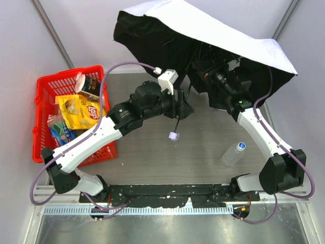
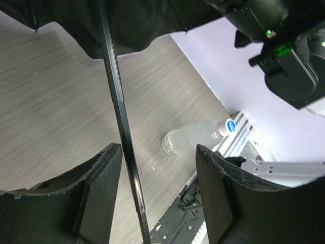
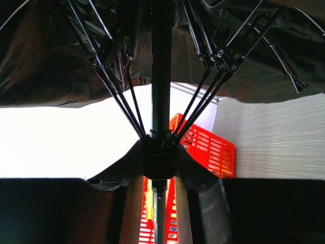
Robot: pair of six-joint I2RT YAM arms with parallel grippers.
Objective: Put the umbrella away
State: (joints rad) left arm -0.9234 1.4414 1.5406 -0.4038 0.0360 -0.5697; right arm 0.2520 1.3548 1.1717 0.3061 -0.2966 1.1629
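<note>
The umbrella stands open, its pale canopy point(image 1: 218, 30) with a black underside at the back of the table. Its thin black shaft point(image 2: 121, 127) runs down to the small light handle point(image 1: 174, 135) above the tabletop. My left gripper point(image 1: 184, 108) is open; in the left wrist view point(image 2: 157, 150) the shaft passes between the jaws, close to the left finger point(image 2: 99, 193), not clamped. My right gripper point(image 1: 210, 71) is under the canopy, shut on the black runner point(image 3: 160, 165) where the ribs meet the shaft point(image 3: 161, 66). The wrist strap does not show.
A red basket point(image 1: 45, 86) with snack packs stands at the left edge and shows behind the shaft in the right wrist view point(image 3: 208, 147). A clear water bottle point(image 1: 233, 154) with a blue cap stands at the front right, also in the left wrist view point(image 2: 195, 137).
</note>
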